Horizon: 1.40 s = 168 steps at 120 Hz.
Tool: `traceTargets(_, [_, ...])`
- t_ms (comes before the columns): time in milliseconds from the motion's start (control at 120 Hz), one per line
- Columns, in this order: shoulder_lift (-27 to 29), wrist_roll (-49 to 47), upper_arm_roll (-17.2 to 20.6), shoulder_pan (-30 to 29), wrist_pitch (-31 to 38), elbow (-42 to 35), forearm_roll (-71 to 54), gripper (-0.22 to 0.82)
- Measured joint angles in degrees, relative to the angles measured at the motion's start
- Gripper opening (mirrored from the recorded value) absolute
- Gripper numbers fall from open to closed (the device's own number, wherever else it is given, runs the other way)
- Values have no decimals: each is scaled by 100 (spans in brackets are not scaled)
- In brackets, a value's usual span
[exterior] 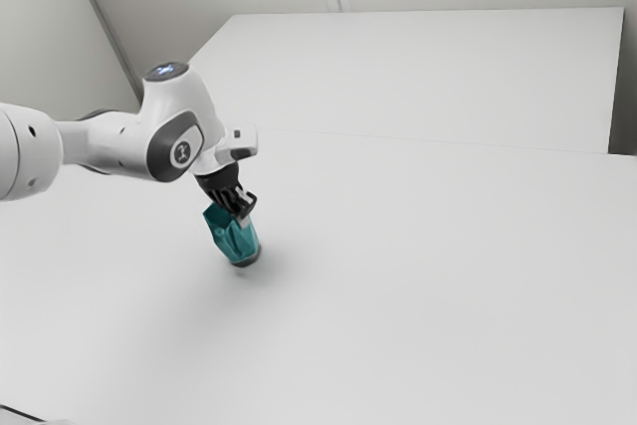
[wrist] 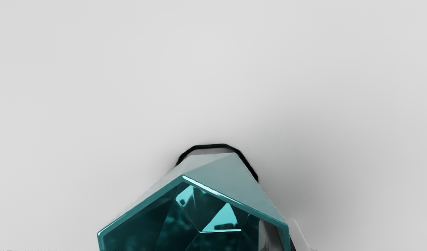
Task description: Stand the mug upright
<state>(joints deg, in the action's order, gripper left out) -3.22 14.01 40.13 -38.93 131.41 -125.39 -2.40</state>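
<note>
Pinching one wall of the teal mug [exterior: 234,238], the black gripper [exterior: 243,214] has one finger [wrist: 268,237] inside the mouth and the other [wrist: 298,234] against the outside, just below the rim [wrist: 234,203]. A grip on a single wall makes sense here: the mouth flares wide, and one thin side asks far less of the fingers than the whole body would. It also leaves the dark base [exterior: 245,260] free to meet the worktop [exterior: 448,266] without the fingertips getting in between.

The mug is over the part of the worktop toward the exterior view's left, well apart from the far corner at that view's right. Its base points down toward the surface and its mouth up toward the hand; in the exterior view it leans with the mouth toward the view's left. Some of that slant may come from the camera's angle, so I cannot tell how far it is from true upright, nor whether the base bears flat or sits slightly raised.

With the hold at the top and to one side, the weight hangs off-centre, so the mug could pivot between the fingers. Any levelling would best be judged by the base lying flat all round.
</note>
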Motion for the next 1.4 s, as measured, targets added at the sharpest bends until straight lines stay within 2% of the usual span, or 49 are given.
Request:
traceTargets(292, [-134,-341,1,-24,97,-17,-96,-18])
traceTargets(358, [-145,-395,2,-23,116,-22,-100,-15])
traceTargets(450, [-128,-451,3,-1,134,-30,-93,-5])
traceTargets(675, [1,-554,57,-25,149,-46,-81,35])
traceTargets(775, [196,-588,99,-6,108,-44,-79,44])
traceTargets(892, [539,-624,162,-23,-59,-17,-29,51])
traceTargets(1058, [717,-653,178,2,-700,557,247,56])
traceTargets(1242, [482,-838,146,-29,-2104,2340,504,59])
traceTargets(1400, [423,-972,95,-85,-3025,3140,525,60])
